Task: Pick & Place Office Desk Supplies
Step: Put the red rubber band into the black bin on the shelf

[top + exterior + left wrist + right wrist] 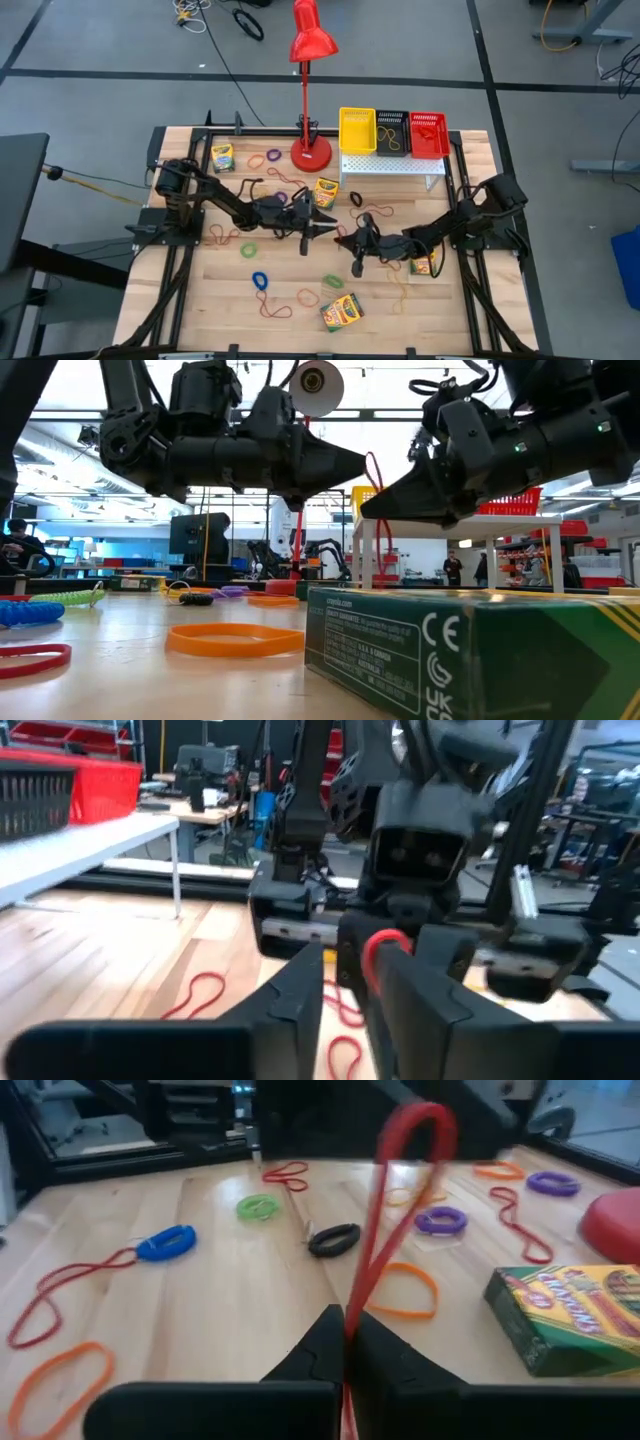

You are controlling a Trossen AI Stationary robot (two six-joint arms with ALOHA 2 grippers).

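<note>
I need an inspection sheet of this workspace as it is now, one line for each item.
Surface: wooden table, bands scattered.
Job's things: crayon boxes; rubber bands, e.g. blue, orange.
Clutter: red lamp; white stand with yellow, black and red bins.
Grippers: right gripper shut on red band; left gripper open beside it.
Cables: on the floor.
Surroundings: workshop, people far behind.

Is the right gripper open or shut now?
Shut: the right gripper pinches a red rubber band, its jaws meeting with no gap.
</note>
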